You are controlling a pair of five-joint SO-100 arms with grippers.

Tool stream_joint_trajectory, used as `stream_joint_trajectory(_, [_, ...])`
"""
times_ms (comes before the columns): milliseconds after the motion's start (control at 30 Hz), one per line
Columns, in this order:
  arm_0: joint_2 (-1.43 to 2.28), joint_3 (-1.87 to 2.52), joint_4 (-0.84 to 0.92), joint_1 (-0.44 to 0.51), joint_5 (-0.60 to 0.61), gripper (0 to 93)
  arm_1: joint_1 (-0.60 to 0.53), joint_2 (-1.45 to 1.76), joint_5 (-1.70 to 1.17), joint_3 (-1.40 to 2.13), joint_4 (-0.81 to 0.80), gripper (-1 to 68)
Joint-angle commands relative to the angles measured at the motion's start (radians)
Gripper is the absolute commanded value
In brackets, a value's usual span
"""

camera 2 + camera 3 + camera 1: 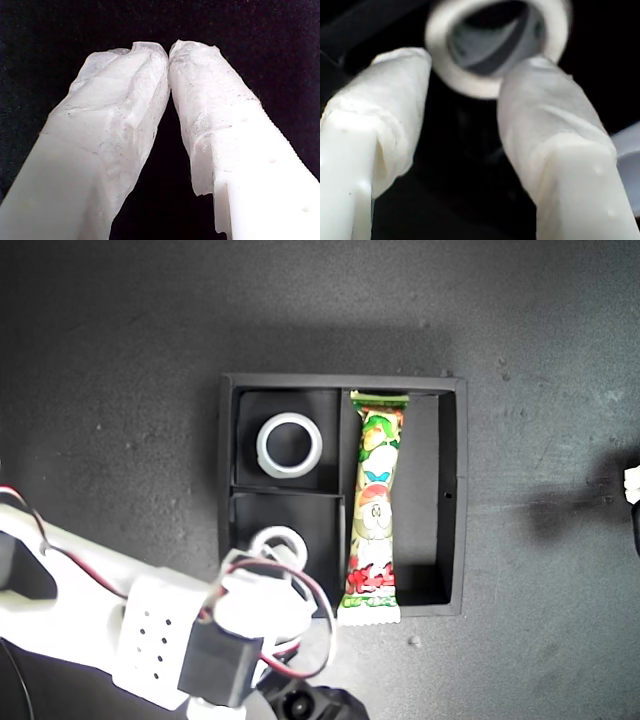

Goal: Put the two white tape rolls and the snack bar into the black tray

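My snack bar [374, 508] wears a glossy, crinkled plastic wrapper. The black tray [452, 500] looks like matt plastic on a dull, faintly grainy dark tabletop [120, 360]. My second gripper [465, 95] has smooth white fingers wrapped in wrinkled tape.

Surface: dark matte tabletop [120, 390], speckled with pale flecks. Black tray [452, 500] sits directly on it, about centre of the exterior view. One small pale crumb [414, 641] lies on the tabletop at 5 o'clock of the tray, just beside its corner.
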Motion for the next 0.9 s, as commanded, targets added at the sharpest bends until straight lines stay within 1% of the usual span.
stream_joint_trajectory(0, [0.104, -0.002, 0.018, 0.008, -0.005, 12.4, -0.006, -0.003, -0.012, 0.014, 0.021, 0.4])
stream_joint_trajectory(133, [0.172, 0.012, 0.020, 0.002, 0.009, 11.7, -0.006, -0.003, -0.012, 0.014, 0.021, 0.4])
stream_joint_trajectory(267, [0.365, 0.103, 0.020, -0.025, 0.031, 6.0, -0.006, -0.003, -0.012, 0.014, 0.021, 0.4])
stream_joint_trajectory(333, [0.522, 0.225, 0.020, -0.049, 0.029, 0.1, -0.006, -0.003, -0.012, 0.014, 0.021, 0.4])
stream_joint_trajectory(400, [0.698, 0.414, 0.017, -0.087, 0.017, 0.1, -0.006, -0.003, -0.012, 0.014, 0.021, 0.4])
stream_joint_trajectory(500, [0.922, 0.733, -0.014, -0.152, -0.032, 0.1, -0.006, -0.003, -0.012, 0.014, 0.021, 0.4])
stream_joint_trajectory(667, [1.262, 1.328, -0.278, -0.190, -0.084, 0.1, -0.006, -0.003, -0.012, 0.014, 0.021, 0.4])
stream_joint_trajectory(867, [1.592, 1.830, -0.515, -0.196, -0.167, 0.1, -0.006, -0.003, -0.012, 0.014, 0.021, 0.4])
